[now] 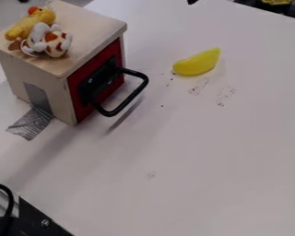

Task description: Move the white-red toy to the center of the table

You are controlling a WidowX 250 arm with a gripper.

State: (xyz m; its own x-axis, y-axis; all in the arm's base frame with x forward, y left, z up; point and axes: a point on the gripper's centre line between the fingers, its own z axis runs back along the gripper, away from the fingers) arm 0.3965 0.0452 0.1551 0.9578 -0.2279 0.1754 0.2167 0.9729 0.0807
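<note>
The white-red toy (56, 42), a small white plush with reddish-brown patches, lies on top of the wooden box (82, 20) at the upper left. It touches a yellow plush toy (32, 24) with an orange-red end, just behind it. A small black tip, which looks like the end of the gripper (191, 1), pokes in at the top edge, right of the box and well away from the toy. The rest of it is cut off by the edge.
The box has a red front with a black handle (138, 91) jutting right, and grey tape (32, 123) at its base. A yellow wedge-shaped piece (198, 63) lies on the white table (205, 161). Black hardware (36, 221) with a cable occupies the lower left corner.
</note>
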